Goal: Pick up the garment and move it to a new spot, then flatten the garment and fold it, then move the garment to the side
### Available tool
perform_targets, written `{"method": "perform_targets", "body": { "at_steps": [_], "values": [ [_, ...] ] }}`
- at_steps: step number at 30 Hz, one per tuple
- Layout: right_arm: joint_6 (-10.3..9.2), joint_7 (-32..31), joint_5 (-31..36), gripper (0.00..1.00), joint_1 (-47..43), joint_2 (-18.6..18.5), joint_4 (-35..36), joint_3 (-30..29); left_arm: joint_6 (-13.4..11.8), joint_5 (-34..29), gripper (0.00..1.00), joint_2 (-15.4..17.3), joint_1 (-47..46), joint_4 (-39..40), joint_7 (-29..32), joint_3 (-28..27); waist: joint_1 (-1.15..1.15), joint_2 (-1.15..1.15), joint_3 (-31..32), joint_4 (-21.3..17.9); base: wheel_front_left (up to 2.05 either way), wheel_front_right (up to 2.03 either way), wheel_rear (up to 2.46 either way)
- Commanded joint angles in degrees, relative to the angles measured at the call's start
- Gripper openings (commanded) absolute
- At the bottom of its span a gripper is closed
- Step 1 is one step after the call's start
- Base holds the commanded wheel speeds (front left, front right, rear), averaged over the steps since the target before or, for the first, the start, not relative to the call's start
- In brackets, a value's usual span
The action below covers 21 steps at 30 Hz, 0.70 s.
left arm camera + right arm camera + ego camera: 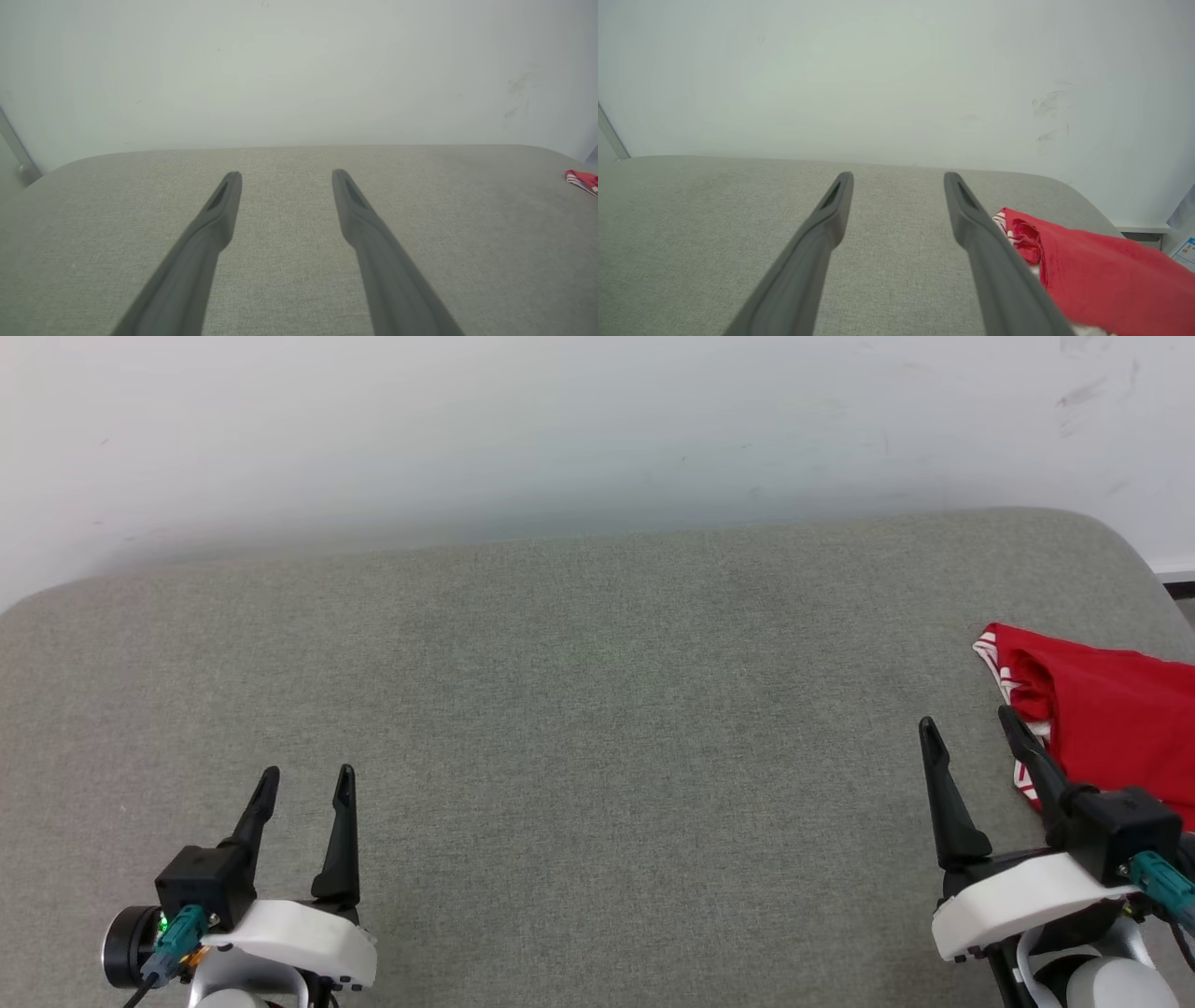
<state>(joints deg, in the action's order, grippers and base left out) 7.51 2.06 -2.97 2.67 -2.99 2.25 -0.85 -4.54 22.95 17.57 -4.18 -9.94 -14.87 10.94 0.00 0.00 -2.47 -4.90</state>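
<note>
Grey fabric-covered table (579,691), white wall behind. Rumpled red jersey garment (1111,709): far right edge. Left gripper (308,770), right gripper (966,717): fingers spread wide, empty. Job seemingly done; both grippers should close empty and draw back, leaving cloth.

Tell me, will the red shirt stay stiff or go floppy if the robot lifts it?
Probably floppy: the garment lies bunched in soft folds, so it would likely droop when lifted. It looks thin, so probably light. On the woven grey surface, a push would likely wrinkle it rather than slide it.
</note>
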Motion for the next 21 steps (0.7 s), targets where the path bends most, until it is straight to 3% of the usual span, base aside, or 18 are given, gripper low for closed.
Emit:
{"method": "perform_targets", "body": {
  "at_steps": [1,2,5,21],
  "values": [
    [-0.04,0.45,-0.03,1.0,0.41,0.21,-0.13,-0.03,-0.01,0.36,1.0,0.14,-0.54,0.07,0.04,0.11,0.0,0.0,-0.05,0.01,0.0,0.0,0.0],
    [0.0,0.01,-0.05,0.0,-0.08,0.0,-0.16,0.0,0.02,0.19,0.0,-0.11,0.08,-0.1,0.13,-0.02,0.0,0.0,-0.05,0.02,0.0,0.0,0.0],
    [0.0,0.02,-0.85,0.0,-0.9,0.0,-1.34,0.2,0.15,0.89,0.0,-0.89,0.68,-1.28,0.39,0.04,0.0,0.0,-0.03,0.06,0.0,0.0,0.0],
    [-0.01,-0.91,-20.84,0.0,0.2,-0.95,-4.44,0.09,2.7,15.42,0.0,-3.77,-0.06,-1.89,4.85,-3.73,0.0,0.0,0.27,0.68,0.0,0.0,0.0]
  ]
}}
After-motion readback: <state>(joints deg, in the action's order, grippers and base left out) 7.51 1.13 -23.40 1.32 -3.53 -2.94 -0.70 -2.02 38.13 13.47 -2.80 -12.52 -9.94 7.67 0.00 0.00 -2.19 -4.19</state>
